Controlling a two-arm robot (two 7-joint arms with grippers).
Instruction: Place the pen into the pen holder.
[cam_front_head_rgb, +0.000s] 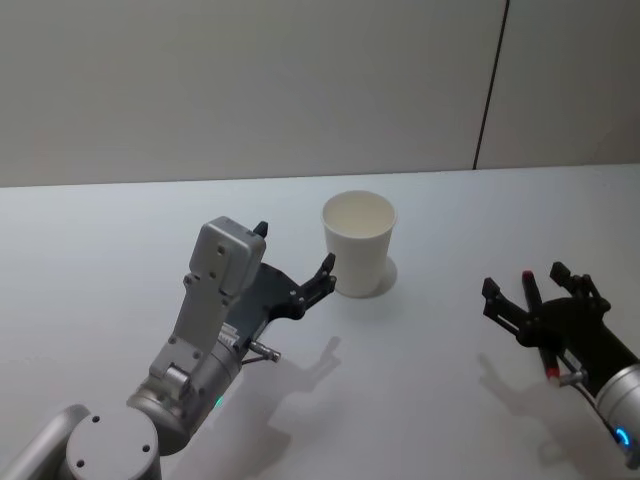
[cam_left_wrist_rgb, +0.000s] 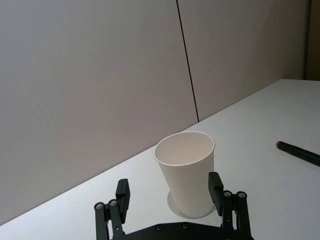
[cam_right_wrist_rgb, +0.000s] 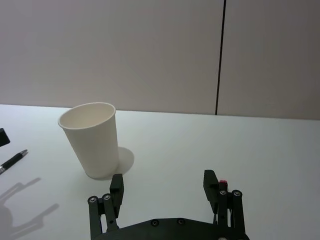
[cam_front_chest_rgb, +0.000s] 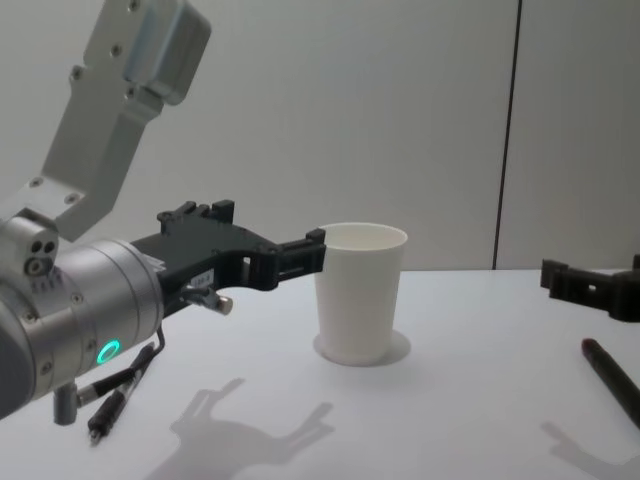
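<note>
On the white table (cam_front_head_rgb: 420, 400), the left hand (cam_front_head_rgb: 294, 250) hangs just beside the pen holder (cam_front_head_rgb: 359, 243). Its fingers are spread and grasp nothing, perhaps ready to steady the cup. The right hand (cam_front_head_rgb: 528, 285) hovers over the pen (cam_front_chest_rgb: 612, 378), also spread wide, I think so that it can close around the barrel. The pen lies flat on the table, well apart from the upright holder, on its right.
</note>
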